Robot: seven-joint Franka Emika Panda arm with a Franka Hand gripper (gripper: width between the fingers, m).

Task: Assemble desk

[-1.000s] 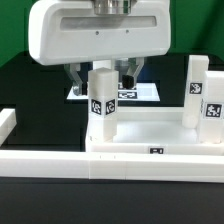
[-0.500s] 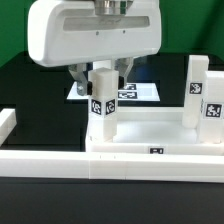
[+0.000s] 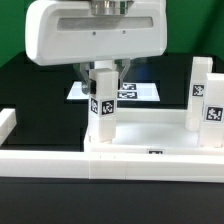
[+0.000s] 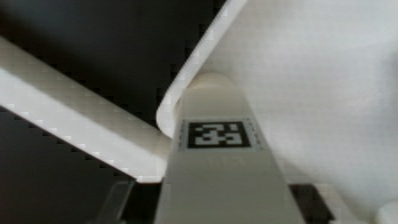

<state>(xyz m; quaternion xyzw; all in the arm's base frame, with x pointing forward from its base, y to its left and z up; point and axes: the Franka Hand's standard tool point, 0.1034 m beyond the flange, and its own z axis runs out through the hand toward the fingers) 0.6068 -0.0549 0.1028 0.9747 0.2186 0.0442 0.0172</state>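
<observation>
The white tray-like tabletop [image 3: 150,125] lies against the front border bar. A white leg [image 3: 101,100] with square tags stands upright in its corner socket at the exterior view's left. My gripper [image 3: 101,72] hangs straight above it, its fingers pressed on the two sides of the leg's top. In the wrist view the leg [image 4: 222,150] runs between my gripper's [image 4: 214,205] dark pads down to the tabletop [image 4: 329,80]. Two more tagged legs [image 3: 205,90] stand at the tabletop's right side.
Long white border bars [image 3: 40,160] run along the front and the exterior view's left; one also shows in the wrist view [image 4: 71,95]. The marker board [image 3: 135,92] lies flat behind the gripper on the black table.
My fingers have moved inward from both sides onto the leg's top. The two legs on the right have shifted slightly to the right.
</observation>
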